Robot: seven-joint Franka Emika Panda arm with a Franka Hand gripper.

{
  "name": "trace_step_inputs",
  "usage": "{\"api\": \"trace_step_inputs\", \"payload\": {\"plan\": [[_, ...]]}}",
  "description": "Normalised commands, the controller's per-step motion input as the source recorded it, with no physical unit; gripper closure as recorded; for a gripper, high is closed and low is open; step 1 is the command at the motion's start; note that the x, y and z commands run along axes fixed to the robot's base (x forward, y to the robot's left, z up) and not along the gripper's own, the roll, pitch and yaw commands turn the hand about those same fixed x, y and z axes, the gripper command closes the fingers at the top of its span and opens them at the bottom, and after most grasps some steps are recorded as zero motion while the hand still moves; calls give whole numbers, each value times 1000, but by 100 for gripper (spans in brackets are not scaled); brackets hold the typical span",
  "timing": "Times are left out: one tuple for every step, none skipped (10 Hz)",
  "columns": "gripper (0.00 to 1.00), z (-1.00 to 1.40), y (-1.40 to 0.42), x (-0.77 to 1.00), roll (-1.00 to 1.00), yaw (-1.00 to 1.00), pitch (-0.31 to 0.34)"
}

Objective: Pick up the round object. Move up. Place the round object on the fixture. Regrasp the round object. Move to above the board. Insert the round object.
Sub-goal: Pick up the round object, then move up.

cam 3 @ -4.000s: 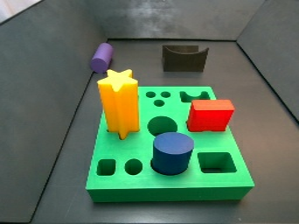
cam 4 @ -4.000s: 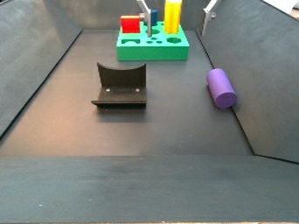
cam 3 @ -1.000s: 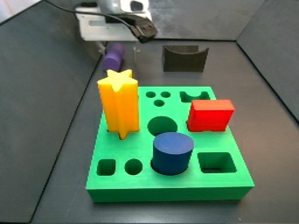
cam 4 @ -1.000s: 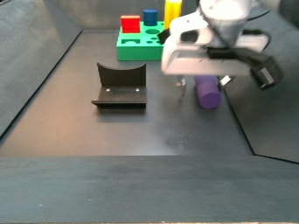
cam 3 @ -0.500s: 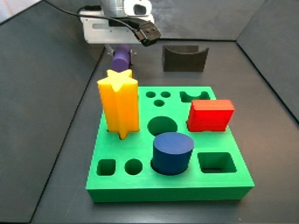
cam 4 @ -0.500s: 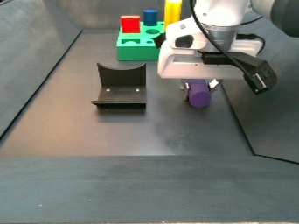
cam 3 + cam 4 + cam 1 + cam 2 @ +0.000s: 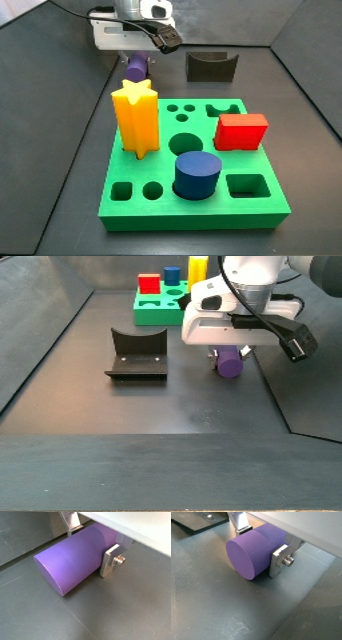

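While the board (image 7: 194, 170) sits well apart w/ its star, red block & blue cylinder, and the fixture (image 7: 138, 354) stands empty nearby, the tool (image 7: 227, 352) is down at the floor, straddling the round object (image 7: 73, 559). Peg lies on its side; in both wrist views silver fingers (image 7: 280, 561) press its flanks, so I judge the tool clamped on it. To do the pick well: keep grip centred along peg's length, squeeze firm, lift straight up w/o dragging.
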Motion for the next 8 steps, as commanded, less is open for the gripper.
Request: {"api": "trace_step_inputs", "payload": {"plan": [[100,0,0,0,0,0,0],[100,0,0,0,0,0,0],[100,0,0,0,0,0,0],[100,833,0,0,0,0,0],[100,781,-3,-15,-7,24,22],[100,724,-4,-16,-13,27,35],[100,583,-6,-3,-27,26,58],[100,460,-5,-6,-36,24,60]]}}
